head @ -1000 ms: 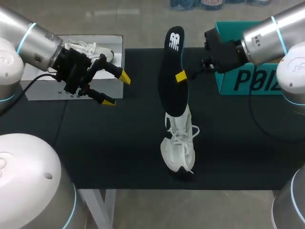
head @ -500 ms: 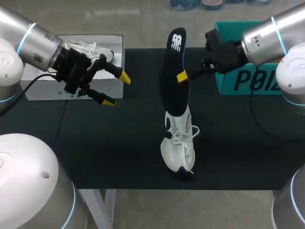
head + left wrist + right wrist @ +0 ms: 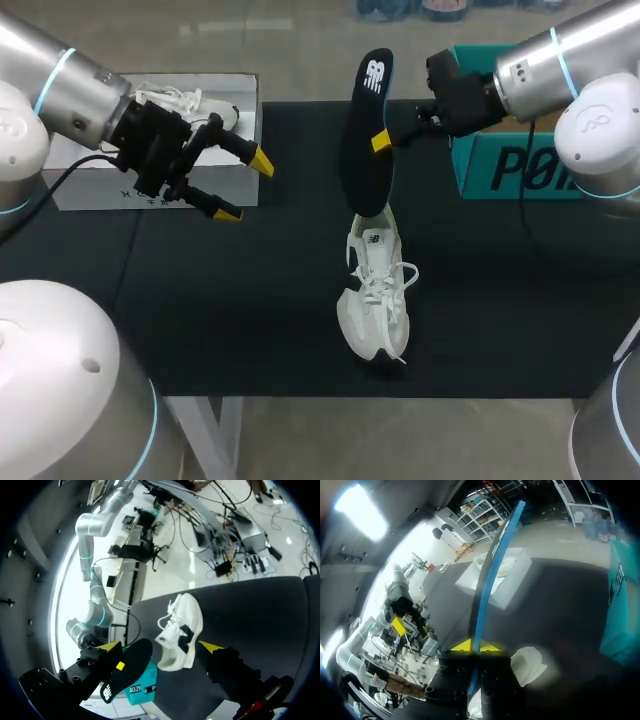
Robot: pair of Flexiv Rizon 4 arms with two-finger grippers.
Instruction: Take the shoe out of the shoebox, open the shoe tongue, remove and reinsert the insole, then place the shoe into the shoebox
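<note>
Holding the insole (image 3: 365,135) on end, logo at 12 o'clock, my right gripper (image 3: 381,141) pinches its edge above the mid-table shoe (image 3: 375,295), toe at 6. I see the teal shoebox (image 3: 520,165) at 2 o'clock and my left gripper (image 3: 245,188) agape at 10, by a white box (image 3: 225,90).

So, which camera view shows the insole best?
The head view: the whole insole shows face-on, gripped by the right end effector above the white shoe. The right wrist view shows it only edge-on, as a thin blue line; the left wrist view shows it small and far off.
</note>
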